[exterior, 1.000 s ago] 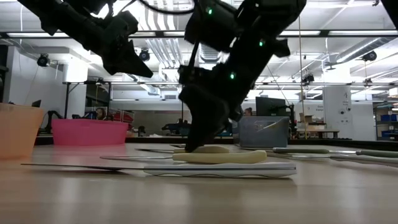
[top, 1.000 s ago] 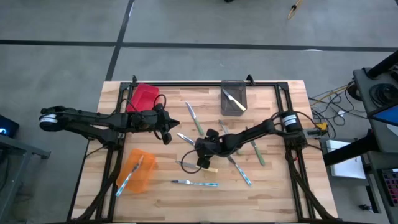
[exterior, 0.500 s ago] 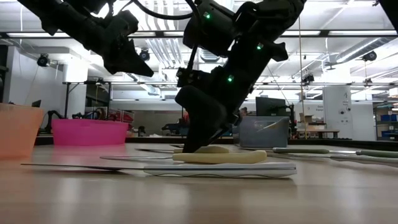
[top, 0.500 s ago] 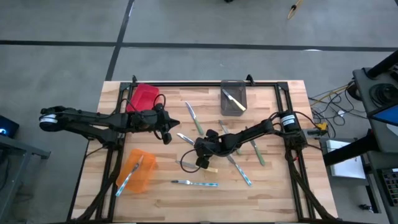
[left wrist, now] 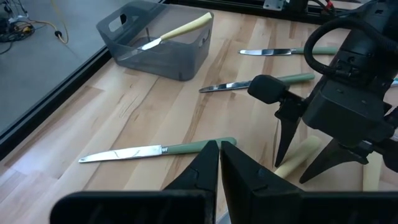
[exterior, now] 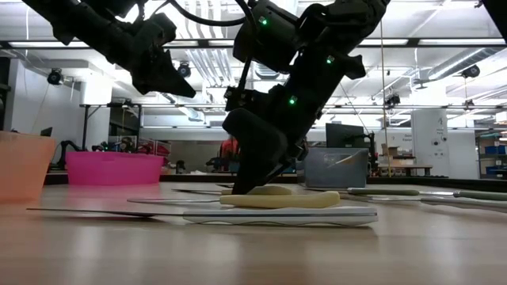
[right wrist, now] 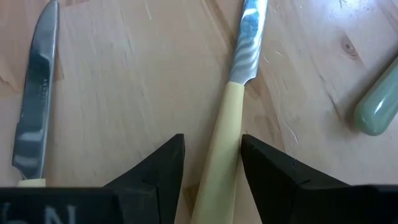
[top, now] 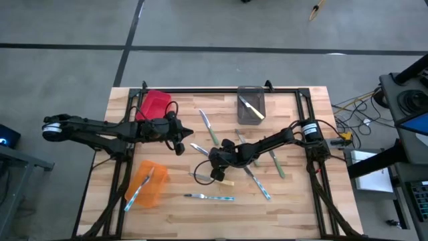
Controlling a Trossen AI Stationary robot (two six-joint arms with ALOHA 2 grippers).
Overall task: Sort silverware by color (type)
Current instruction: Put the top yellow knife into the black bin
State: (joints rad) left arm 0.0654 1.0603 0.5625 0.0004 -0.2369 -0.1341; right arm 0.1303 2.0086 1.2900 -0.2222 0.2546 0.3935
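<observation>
Yellow-handled knife (right wrist: 225, 130) between right hand (right wrist: 211, 163) fingers.

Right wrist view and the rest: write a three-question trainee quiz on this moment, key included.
1. True or false: the right hand straddles the yellow-handled knife.
2. What lies in the grey bin? A) a green-handled knife B) a yellow-handled knife C) nothing
3. Fill in: the left hand hangs above the table, fingers ____.

Key: 1 true; 2 B; 3 shut.
</observation>
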